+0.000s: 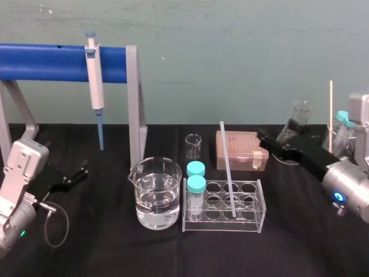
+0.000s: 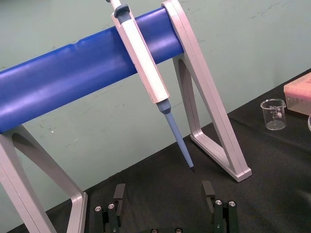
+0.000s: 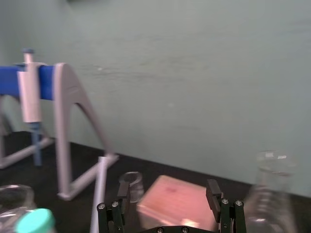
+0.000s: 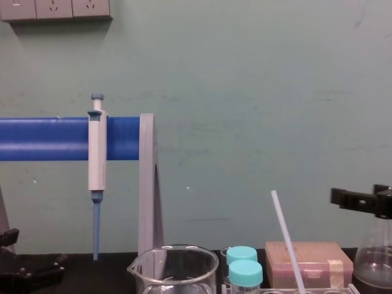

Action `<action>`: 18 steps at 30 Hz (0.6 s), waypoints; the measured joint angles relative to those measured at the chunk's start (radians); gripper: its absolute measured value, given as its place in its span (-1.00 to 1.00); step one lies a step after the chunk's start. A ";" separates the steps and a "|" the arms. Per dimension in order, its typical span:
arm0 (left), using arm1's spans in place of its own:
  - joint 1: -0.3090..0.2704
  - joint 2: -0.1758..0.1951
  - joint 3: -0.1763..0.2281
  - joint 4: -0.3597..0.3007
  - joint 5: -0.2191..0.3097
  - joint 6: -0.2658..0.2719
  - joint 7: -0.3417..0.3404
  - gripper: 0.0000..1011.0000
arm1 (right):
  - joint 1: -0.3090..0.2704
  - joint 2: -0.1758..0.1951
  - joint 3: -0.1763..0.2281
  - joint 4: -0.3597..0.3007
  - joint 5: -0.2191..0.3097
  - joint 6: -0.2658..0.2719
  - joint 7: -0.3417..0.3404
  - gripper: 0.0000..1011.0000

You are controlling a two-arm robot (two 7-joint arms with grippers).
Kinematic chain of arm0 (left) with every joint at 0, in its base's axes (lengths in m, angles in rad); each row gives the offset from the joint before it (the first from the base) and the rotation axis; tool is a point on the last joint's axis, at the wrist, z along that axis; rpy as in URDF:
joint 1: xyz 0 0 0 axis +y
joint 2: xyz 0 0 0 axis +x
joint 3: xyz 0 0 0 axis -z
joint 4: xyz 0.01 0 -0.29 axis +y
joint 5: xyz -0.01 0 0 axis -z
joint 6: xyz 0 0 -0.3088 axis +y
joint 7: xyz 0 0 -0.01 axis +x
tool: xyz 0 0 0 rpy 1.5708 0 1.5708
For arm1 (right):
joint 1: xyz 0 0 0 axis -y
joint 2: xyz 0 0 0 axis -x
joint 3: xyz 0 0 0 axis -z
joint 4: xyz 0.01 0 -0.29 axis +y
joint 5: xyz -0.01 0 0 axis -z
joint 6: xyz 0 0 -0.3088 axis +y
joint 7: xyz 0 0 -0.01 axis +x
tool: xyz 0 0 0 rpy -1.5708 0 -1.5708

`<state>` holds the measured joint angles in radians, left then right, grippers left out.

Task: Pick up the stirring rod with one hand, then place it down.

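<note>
Rod (image 1: 228,170) leans in rack (image 1: 248,224), top free for grasp; right claw (image 1: 266,142) wide, empty, near it; left claw (image 1: 74,175) wide, parked.

Quick count: 2 teal-capped vials (image 1: 196,193), 1 big beaker (image 1: 141,199), 1 small beaker (image 1: 194,146), 1 pipette (image 1: 95,86), 1 stirring rod (image 1: 227,167), 1 tube rack (image 1: 219,225), 1 pink box (image 1: 239,151).

Stirring rod (image 4: 286,239), lower end off chest view
</note>
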<state>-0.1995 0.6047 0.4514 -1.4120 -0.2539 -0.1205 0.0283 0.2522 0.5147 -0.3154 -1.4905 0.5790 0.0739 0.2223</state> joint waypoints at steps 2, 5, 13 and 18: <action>0.000 0.000 0.000 0.000 0.000 0.000 0.000 0.98 | 0.013 -0.010 -0.001 -0.001 0.025 0.044 0.030 0.98; 0.000 0.000 0.000 0.000 0.000 0.000 0.000 0.98 | 0.034 -0.023 -0.008 -0.001 0.047 0.099 0.062 0.98; 0.000 0.000 0.000 0.000 0.000 0.000 0.000 0.98 | 0.100 -0.039 -0.071 0.036 0.039 0.167 0.143 0.98; 0.000 0.000 0.000 0.000 0.000 0.000 0.000 0.98 | 0.147 -0.053 -0.116 0.087 0.009 0.184 0.172 0.98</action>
<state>-0.1996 0.6047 0.4514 -1.4120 -0.2539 -0.1205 0.0283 0.3995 0.4618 -0.4314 -1.4035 0.5879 0.2583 0.3939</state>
